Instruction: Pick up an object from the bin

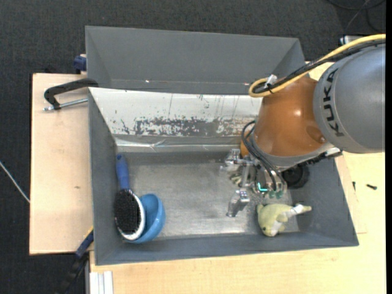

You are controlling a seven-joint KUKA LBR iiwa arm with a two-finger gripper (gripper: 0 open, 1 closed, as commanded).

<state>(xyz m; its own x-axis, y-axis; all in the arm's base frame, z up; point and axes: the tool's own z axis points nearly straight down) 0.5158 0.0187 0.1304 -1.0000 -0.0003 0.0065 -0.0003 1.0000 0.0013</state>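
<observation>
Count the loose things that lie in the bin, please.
2. A blue hairbrush lies at the front left of the bin. A pale yellow toy lies at the front right, beside the gripper. The arm may hide more things.

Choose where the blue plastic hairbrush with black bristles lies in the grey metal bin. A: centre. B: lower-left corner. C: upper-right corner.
B: the blue plastic hairbrush with black bristles lies in the lower-left corner of the grey metal bin in the camera view, apart from the gripper.
</observation>
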